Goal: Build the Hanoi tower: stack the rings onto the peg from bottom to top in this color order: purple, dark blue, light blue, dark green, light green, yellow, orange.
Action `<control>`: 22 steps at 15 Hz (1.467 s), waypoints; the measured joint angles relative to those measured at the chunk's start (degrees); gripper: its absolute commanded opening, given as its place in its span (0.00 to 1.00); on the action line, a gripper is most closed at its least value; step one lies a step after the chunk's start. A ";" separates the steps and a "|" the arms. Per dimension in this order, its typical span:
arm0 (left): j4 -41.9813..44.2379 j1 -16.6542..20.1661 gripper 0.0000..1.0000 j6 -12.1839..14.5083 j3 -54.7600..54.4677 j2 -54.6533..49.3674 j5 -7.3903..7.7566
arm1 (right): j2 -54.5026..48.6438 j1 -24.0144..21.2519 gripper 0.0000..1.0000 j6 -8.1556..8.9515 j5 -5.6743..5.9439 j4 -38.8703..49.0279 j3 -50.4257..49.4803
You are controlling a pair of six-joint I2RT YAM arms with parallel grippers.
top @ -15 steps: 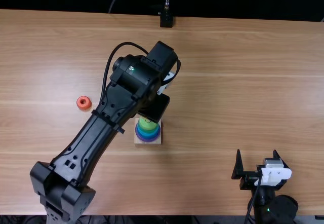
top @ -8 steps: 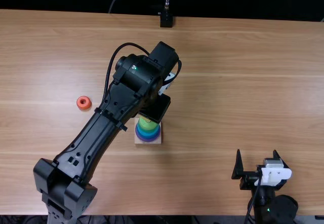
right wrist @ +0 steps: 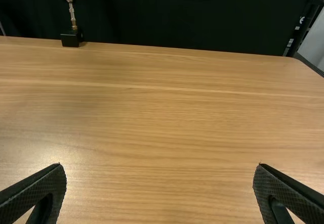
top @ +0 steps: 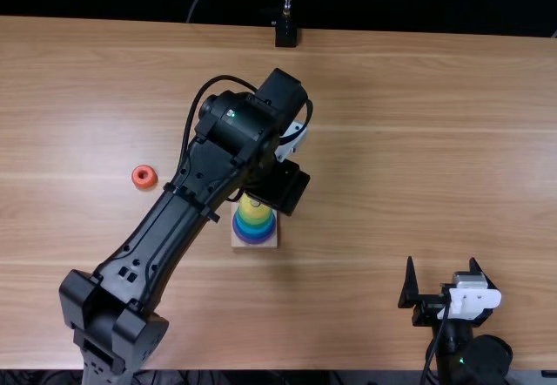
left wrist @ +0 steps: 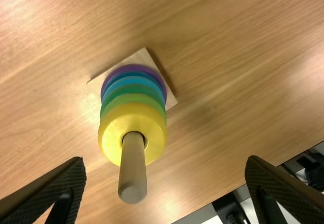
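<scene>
Item: smooth stacked rings (top: 254, 231), yellow (left wrist: 111, 135) topmost, round-tipped peg (left wrist: 132, 176), square wooden base (left wrist: 143, 58), left of centre. Item: orange ring (top: 144, 177), farther left. My left arm (top: 165, 237) slants far and rightward; its gripper (top: 280, 185), ridged fingers wide apart, empty, is above the stack. Right gripper (top: 442, 272): near right, spread, empty.

Top view: you look steeply down and forward from above the table's (top: 418, 141) near edge, well back.
Left wrist view: from the left arm (top: 161, 237), you look down, close over the ring stack (left wrist: 132, 120).
Right wrist view: from the right arm (top: 474, 359), you face the far edge at a slant.
Top and left wrist: you share the stack.
Top and right wrist: you share the black stand (right wrist: 71, 38).
</scene>
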 measured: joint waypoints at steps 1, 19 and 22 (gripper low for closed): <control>0.20 0.37 1.00 0.00 0.90 -0.02 0.07 | 0.00 0.00 1.00 -0.07 0.04 0.04 -0.02; 7.78 24.63 1.00 6.93 -10.99 0.09 -8.83 | 0.00 0.00 1.00 0.02 0.02 0.00 0.00; 14.38 24.81 1.00 7.15 -14.84 3.02 -10.69 | 0.00 0.00 1.00 -0.02 0.02 0.02 -0.02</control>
